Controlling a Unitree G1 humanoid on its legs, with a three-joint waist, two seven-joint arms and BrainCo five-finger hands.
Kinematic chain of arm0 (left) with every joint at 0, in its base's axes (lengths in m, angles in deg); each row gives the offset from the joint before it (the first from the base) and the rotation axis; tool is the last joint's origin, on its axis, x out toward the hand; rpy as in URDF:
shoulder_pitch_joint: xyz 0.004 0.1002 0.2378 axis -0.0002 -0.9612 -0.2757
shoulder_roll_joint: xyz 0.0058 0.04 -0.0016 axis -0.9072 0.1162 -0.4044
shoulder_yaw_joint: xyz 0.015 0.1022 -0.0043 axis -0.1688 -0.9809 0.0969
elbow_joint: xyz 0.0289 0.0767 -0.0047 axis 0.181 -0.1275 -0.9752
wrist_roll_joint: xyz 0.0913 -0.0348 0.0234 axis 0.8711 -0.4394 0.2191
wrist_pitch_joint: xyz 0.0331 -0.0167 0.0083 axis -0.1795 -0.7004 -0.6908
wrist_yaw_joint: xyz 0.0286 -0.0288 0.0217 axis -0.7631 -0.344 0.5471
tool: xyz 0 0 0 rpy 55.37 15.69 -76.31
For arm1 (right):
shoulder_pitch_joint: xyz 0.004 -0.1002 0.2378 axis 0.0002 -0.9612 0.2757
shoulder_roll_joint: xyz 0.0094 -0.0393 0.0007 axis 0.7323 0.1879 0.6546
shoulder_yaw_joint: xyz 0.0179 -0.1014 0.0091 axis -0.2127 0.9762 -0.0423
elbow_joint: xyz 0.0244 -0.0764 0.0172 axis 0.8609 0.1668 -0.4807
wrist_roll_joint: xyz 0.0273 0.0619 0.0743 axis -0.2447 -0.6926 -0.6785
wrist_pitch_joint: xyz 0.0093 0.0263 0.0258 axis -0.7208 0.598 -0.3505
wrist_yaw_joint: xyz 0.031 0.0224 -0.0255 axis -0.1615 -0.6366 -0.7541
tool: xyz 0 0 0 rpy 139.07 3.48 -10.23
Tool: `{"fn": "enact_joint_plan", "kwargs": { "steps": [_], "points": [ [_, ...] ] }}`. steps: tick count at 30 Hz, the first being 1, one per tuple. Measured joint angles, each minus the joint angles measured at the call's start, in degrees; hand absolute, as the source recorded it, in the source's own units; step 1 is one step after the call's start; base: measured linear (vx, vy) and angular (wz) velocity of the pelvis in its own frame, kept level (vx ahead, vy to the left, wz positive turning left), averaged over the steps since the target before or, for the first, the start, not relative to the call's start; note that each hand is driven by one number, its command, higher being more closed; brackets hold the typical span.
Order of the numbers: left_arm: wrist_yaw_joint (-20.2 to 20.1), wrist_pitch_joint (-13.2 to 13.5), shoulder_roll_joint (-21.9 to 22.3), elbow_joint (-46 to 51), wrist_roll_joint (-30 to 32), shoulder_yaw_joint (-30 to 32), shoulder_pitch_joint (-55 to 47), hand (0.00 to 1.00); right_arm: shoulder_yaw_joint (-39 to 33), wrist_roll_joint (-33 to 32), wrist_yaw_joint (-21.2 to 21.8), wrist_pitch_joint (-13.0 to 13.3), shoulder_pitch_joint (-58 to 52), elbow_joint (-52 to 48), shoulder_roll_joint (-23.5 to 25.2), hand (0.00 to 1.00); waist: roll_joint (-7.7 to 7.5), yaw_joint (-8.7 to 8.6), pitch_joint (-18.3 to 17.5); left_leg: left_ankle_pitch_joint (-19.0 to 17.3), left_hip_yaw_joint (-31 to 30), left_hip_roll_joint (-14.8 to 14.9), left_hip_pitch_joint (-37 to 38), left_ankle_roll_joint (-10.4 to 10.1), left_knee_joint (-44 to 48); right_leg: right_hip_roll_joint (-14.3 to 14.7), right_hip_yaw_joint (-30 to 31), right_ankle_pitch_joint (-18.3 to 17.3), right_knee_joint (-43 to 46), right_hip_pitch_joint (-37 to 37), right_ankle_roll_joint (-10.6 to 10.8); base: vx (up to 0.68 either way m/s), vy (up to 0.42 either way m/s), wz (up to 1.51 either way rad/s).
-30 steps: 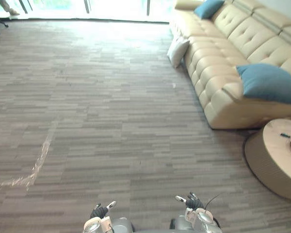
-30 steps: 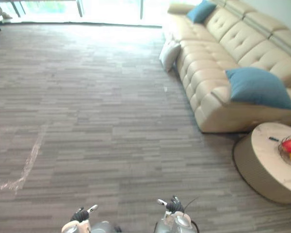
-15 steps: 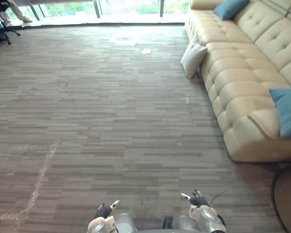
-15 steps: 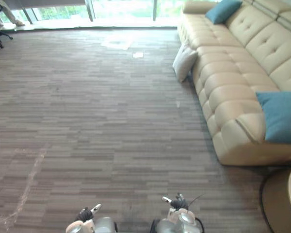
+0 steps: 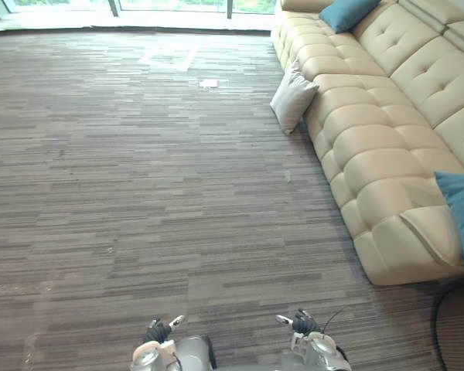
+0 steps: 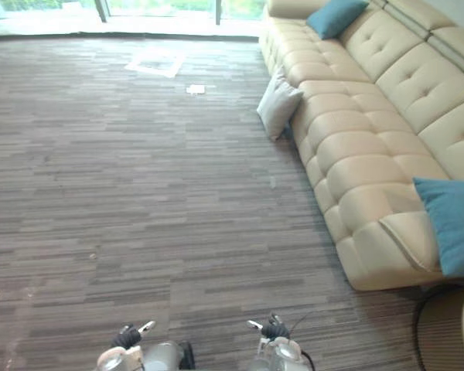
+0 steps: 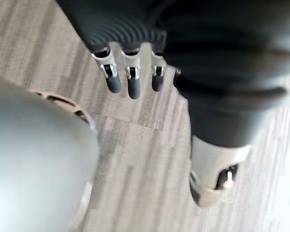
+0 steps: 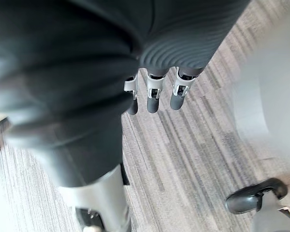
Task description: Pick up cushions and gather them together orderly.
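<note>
Spotted grey cushion (image 5: 292,97) on the floor (image 5: 139,170), on edge against the sofa (image 5: 371,147), well ahead and to the right. Judged right robot hand (image 5: 301,321) nearer than left robot hand (image 5: 158,331). Found both relaxed, fingers straight, empty.

Legible text, labels, numbers, signs: none readable.
A small white sheet (image 5: 209,83) lies on the floor (image 5: 139,193) at the upper centre of the frame, too small to tell whether it bears print. The pale rectangular patch (image 5: 168,54) just above it is likewise too faint to read.
</note>
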Motion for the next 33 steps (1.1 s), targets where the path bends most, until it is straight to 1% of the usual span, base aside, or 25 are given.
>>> {"fn": "enact_joint_plan", "kwargs": {
  "steps": [2,3,6,7,8,9,11,12,14,15,17,19,20,21,22,23,24,25,26,27,28,29,30,31,33],
  "points": [
    [0.0,0.0,0.3,-0.3,0.1,0.0,0.3,0.00,-0.1,0.0,0.1,0.4,0.1,-1.4,0.1,0.00,0.05,-0.71,0.0,-1.2,0.0,0.1,4.0,-0.7,-2.8,0.4,-5.2,-2.0,-6.9,-5.1,-0.9,0.44,0.002,0.10],
    [0.0,0.0,0.3,-0.7,0.1,0.0,0.4,0.00,-0.3,0.0,0.2,0.4,0.7,-1.5,-0.1,0.00,0.06,-1.56,0.0,-1.4,-0.2,0.2,6.2,-1.1,-4.6,0.9,-9.1,-1.6,-16.5,-7.4,-1.3,0.49,-0.067,0.27],
    [0.0,0.0,1.0,-0.6,0.3,0.1,0.7,0.00,-1.7,-0.1,0.3,0.5,0.9,-1.7,-0.2,0.00,0.40,-2.25,0.1,-2.4,-1.3,0.0,12.3,-3.0,-9.3,4.6,-10.4,5.4,-43.2,-8.0,-0.3,0.63,-0.134,0.38],
    [0.0,0.0,1.4,-0.8,0.6,0.2,0.6,0.00,-1.6,0.0,0.3,0.4,1.0,-1.9,-0.5,0.00,0.67,-2.57,0.2,-2.6,-2.7,0.1,14.9,-3.0,-10.0,5.9,-7.9,10.0,-42.6,-7.8,-2.8,0.68,-0.154,0.45],
    [-0.1,0.0,2.0,-0.9,0.6,0.7,0.7,0.00,-1.6,0.0,0.4,0.4,1.2,-1.9,-0.8,0.00,1.42,-2.82,0.0,-2.4,-4.0,0.9,15.8,-3.1,-8.9,6.4,-7.1,10.5,-39.2,-7.9,-4.2,0.57,-0.129,0.39],
    [-0.3,0.0,3.8,-0.9,0.7,2.0,0.7,0.00,-1.7,0.0,0.5,0.4,1.4,-1.9,-1.7,0.00,3.18,-2.76,-0.4,-2.1,-5.6,2.6,15.4,-3.5,-4.4,6.8,-7.7,6.8,-33.6,-8.6,-6.8,0.70,-0.195,0.25],
    [-0.3,0.0,4.9,-0.5,1.2,2.9,0.9,0.00,-1.7,0.0,0.5,0.3,2.0,-2.1,-2.5,0.00,5.57,-2.60,0.0,1.2,-8.6,6.2,9.1,-7.8,13.7,8.2,-8.7,1.4,-29.6,-6.6,-8.3,0.81,-0.262,0.01],
    [-0.3,0.0,5.7,0.0,1.2,4.1,0.7,0.00,-1.4,0.1,0.5,0.2,2.2,-2.4,-2.6,0.00,6.93,-2.18,0.3,8.6,-11.4,8.6,2.3,-10.1,29.1,9.9,-8.5,-0.7,-30.4,-3.9,-8.9,0.66,-0.172,-0.28],
    [-0.4,0.0,5.7,1.2,1.2,4.5,0.3,0.00,-0.4,0.0,0.1,-0.3,2.9,-1.4,-1.9,0.00,8.19,-1.63,1.2,7.9,-9.9,12.9,-5.5,-9.7,44.9,12.9,-7.5,-2.2,-34.2,3.3,-9.8,0.65,-0.070,-0.46],
    [-0.4,0.1,5.1,2.0,1.2,4.4,0.2,0.00,0.0,0.0,-0.1,-0.5,2.9,-1.3,-1.1,0.00,6.91,-1.44,1.9,6.3,-8.8,13.3,-8.5,-9.5,46.4,13.1,-7.1,-2.5,-37.0,7.3,-9.9,0.63,-0.050,-0.30],
    [-0.4,0.2,3.8,3.4,1.1,3.8,0.1,0.00,0.3,0.0,-0.1,-0.8,2.9,-0.6,0.4,0.00,4.57,-1.20,1.7,2.9,-3.6,12.5,-15.7,-7.2,38.4,12.8,-5.2,-1.8,-45.6,15.7,-8.9,0.64,-0.040,-0.23],
    [-0.3,0.3,3.7,3.6,1.1,3.8,0.3,0.00,0.5,-0.1,-0.1,-0.8,3.1,-0.2,0.8,0.00,4.04,-0.21,1.1,2.6,-2.2,10.0,-19.0,-6.3,23.6,12.1,-3.9,-1.2,-49.9,19.2,-7.9,0.49,0.038,-0.48],
    [-0.3,0.4,3.8,3.5,1.2,3.9,0.3,0.00,0.5,-0.1,-0.2,-0.8,3.4,-0.1,0.7,0.00,4.13,0.78,1.1,4.9,-3.6,7.9,-21.3,-6.1,10.8,11.6,-2.5,-1.3,-52.9,22.0,-7.4,0.53,0.158,-0.60],
    [-0.3,0.5,3.8,3.5,1.1,3.9,0.3,0.00,0.5,0.0,-0.2,-0.7,3.5,0.4,0.7,0.00,4.07,1.25,1.0,8.1,-5.0,6.8,-21.8,-6.7,4.2,11.3,-1.8,-1.6,-54.4,23.4,-6.3,0.61,0.240,-0.70],
    [-0.2,0.6,3.7,3.4,1.0,3.8,0.1,0.00,1.0,0.0,-0.2,-0.7,3.5,1.6,0.3,0.00,3.69,1.77,0.7,15.4,-6.9,5.6,-22.1,-7.9,0.4,10.6,-0.8,-2.3,-56.4,25.2,-4.8,0.50,0.240,-0.49],
    [-0.2,0.7,3.6,3.1,1.0,3.7,-0.1,0.00,1.4,0.0,-0.2,-0.7,3.3,2.0,0.0,0.00,3.46,1.75,0.4,17.4,-7.1,4.8,-22.1,-7.6,0.8,10.6,-0.2,-2.7,-56.9,25.7,-4.2,0.53,0.265,-0.25],
    [-0.3,1.1,2.3,2.9,1.2,3.5,0.1,0.00,1.7,0.1,-0.1,-0.9,3.6,3.1,0.7,0.00,1.67,1.18,-0.2,15.1,-7.2,2.3,-22.7,-3.4,3.6,7.8,0.0,-4.4,-56.6,27.1,-2.9,0.58,0.261,-0.06],
    [-0.3,1.0,2.0,2.7,1.2,3.1,0.5,0.00,1.7,0.2,-0.2,-1.0,3.2,3.1,0.7,0.00,1.04,1.34,-0.4,12.6,-6.2,2.0,-22.9,-1.9,5.9,6.6,0.3,-4.4,-54.2,26.3,-2.8,0.58,0.260,-0.10],
    [-0.2,1.0,2.0,2.7,1.2,3.1,0.5,0.00,1.7,0.5,-0.2,-1.0,2.8,3.1,0.7,0.00,0.72,1.56,-0.6,11.8,-5.5,1.9,-22.5,-1.5,6.3,6.1,0.8,-4.4,-52.0,25.4,-2.8,0.63,0.278,-0.40],
    [-0.2,1.0,1.7,2.5,1.2,2.5,0.3,0.00,1.8,2.1,-0.2,-1.1,2.6,3.0,0.9,0.00,0.41,2.24,-1.2,9.8,-3.8,1.7,-21.0,-0.7,6.6,5.1,2.0,-4.2,-42.4,21.3,-2.4,0.48,0.236,-0.41],
    [-0.3,0.9,1.0,1.7,1.2,1.2,0.4,0.00,1.8,2.3,-0.2,-1.2,2.5,3.1,1.0,0.00,0.21,1.99,-1.1,8.4,-3.4,0.8,-18.4,-0.2,5.5,3.4,2.5,-2.3,-30.0,16.1,0.5,0.48,0.228,-0.31],
    [-0.3,0.9,0.8,1.5,1.2,0.9,0.5,0.00,1.8,2.3,-0.2,-1.2,2.5,3.0,1.1,0.00,0.06,1.47,-1.0,7.9,-3.0,0.3,-16.9,0.1,4.7,2.5,2.8,0.0,-24.1,13.3,1.7,0.47,0.195,-0.08],
    [-0.2,0.0,0.3,0.6,1.2,0.3,0.6,0.00,2.2,2.6,-0.1,-1.2,1.8,2.5,1.0,0.00,0.06,0.96,-0.8,6.3,-2.7,-0.8,-12.0,0.7,3.2,0.5,3.0,1.4,-9.9,7.9,2.1,0.49,0.166,-0.04],
    [-0.1,-0.3,0.3,0.0,1.3,0.0,0.4,0.00,2.7,3.5,-0.1,-1.2,1.9,2.4,0.8,0.00,0.62,0.80,-0.4,5.6,-2.6,-1.0,-7.6,0.9,1.8,0.1,2.1,0.9,-4.5,5.7,1.6,0.57,0.157,-0.03],
    [-0.1,-0.4,1.0,-0.3,1.2,0.0,0.7,0.00,2.9,4.4,0.1,-1.0,1.3,0.7,0.9,0.00,1.51,0.60,-0.3,5.0,-2.5,-0.9,-0.8,1.0,-2.3,0.3,-2.1,-0.8,-3.1,1.1,0.5,0.49,0.082,0.02]
  ]
}}
